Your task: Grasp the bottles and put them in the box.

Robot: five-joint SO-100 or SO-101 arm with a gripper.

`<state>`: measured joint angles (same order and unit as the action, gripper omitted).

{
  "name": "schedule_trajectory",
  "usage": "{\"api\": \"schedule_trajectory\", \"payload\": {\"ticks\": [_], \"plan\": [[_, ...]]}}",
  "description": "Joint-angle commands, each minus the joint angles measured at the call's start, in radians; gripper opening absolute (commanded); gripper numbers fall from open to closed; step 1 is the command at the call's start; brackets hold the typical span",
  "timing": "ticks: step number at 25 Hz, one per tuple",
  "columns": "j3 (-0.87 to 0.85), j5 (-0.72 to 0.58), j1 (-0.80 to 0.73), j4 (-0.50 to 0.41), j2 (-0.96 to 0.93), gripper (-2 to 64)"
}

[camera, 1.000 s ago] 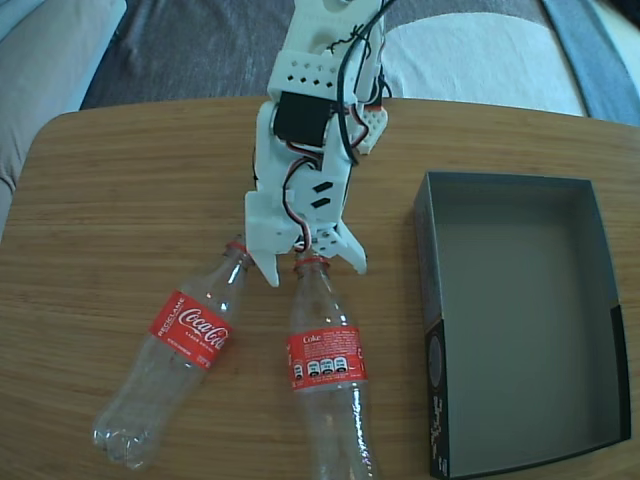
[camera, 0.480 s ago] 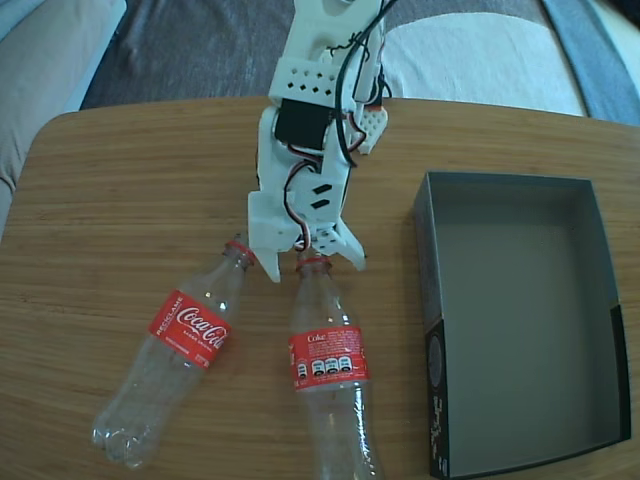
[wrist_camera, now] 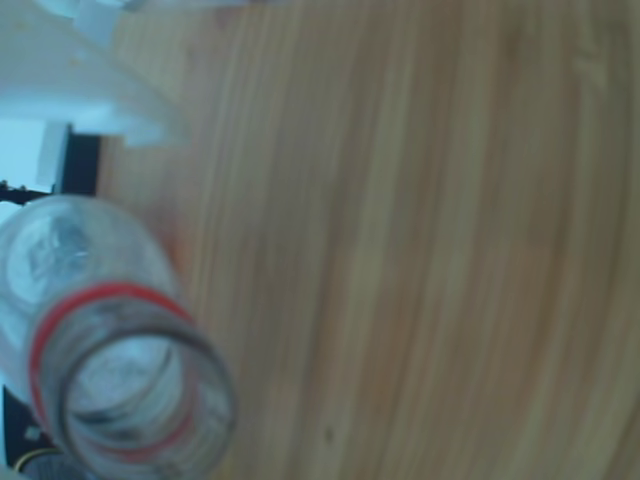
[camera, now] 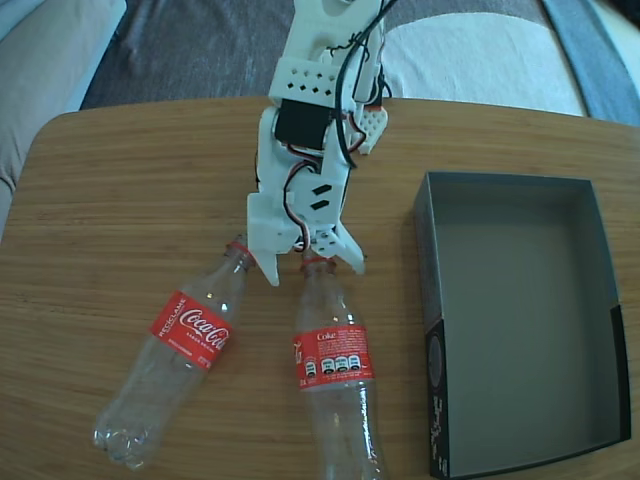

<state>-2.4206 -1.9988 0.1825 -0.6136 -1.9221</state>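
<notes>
hand (camera: 312,265) spread open, straddling the neck of the bottle nearer the box (camera: 335,370) | other bottle (camera: 180,355) lies beyond it, farther from box (camera: 520,320) | all on worktop (camera: 130,190)

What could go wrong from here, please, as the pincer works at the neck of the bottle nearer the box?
The pincer straddles only the open neck of the right bottle, so the long body could swing or slip out if lifted. Its left finger sits right by the left bottle and could nudge or roll it. The bottle looks nearly as long as the box, so it might catch on a wall.
</notes>
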Motion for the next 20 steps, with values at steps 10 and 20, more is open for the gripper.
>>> {"api": "schedule_trajectory", "payload": {"ticks": [10,20], "plan": [[0.066,0.044,-0.006,0.074,0.106,51.2],[0.086,0.046,0.003,0.080,0.132,35.3]]}}
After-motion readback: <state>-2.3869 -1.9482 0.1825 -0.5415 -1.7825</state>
